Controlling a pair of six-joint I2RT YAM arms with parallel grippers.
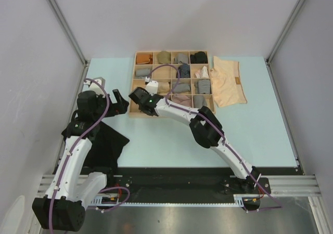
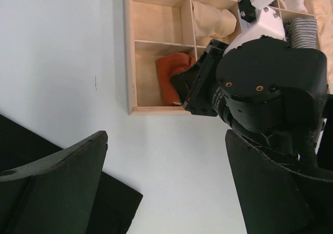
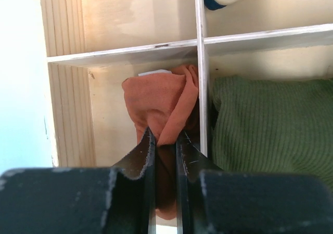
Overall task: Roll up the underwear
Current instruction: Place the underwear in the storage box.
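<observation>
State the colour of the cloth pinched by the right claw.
The cloth is rust-orange; right wrist view.

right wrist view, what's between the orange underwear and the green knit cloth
Only a thin wooden divider separates the orange underwear from the green knit cloth, as the right wrist view shows.

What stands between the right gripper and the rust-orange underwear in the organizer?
Nothing visible. The right gripper is shut on the rust-orange underwear inside a corner compartment of the wooden organizer. A divider runs just beside the grip, with a green knit bundle behind it in the next compartment.
</observation>
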